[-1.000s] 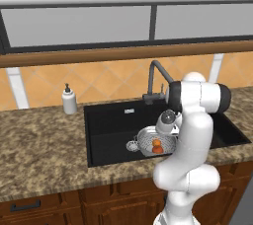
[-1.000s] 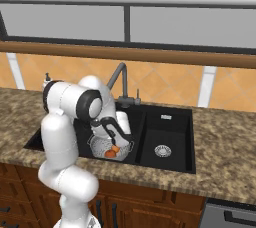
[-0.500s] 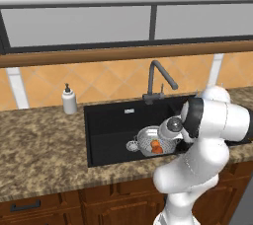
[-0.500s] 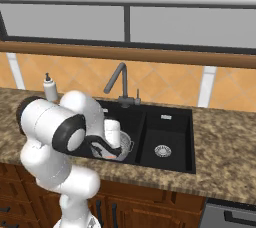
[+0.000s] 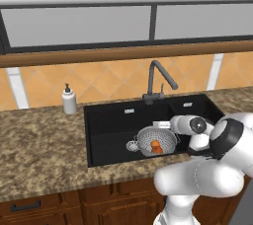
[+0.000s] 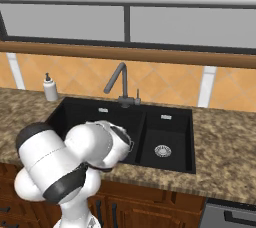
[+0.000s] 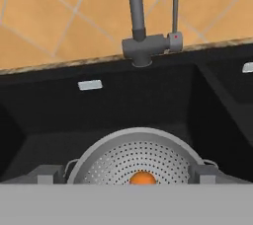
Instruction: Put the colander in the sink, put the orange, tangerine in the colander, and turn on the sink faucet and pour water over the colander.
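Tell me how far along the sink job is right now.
Done: the colander sits in the sink with orange fruit inside. In hand: nothing; the hand faces the sink faucet. Left: no water runs, so the tap still needs turning on.

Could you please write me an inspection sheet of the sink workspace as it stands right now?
Surface: speckled brown granite counter around the black two-basin sink.
Job's things: the colander stands in the larger basin; orange fruit lies inside it, and I cannot tell whether it is one or two pieces. The sink faucet stands behind the basins, with no water running.
Clutter: a white soap dispenser on the counter by the backsplash.
Grippers: the gripper hangs low over the colander's near rim; its fingertips barely show, so open or shut cannot be told.
Cables: nothing seen.
Surroundings: orange tiled backsplash, a window above, wooden cabinets below.
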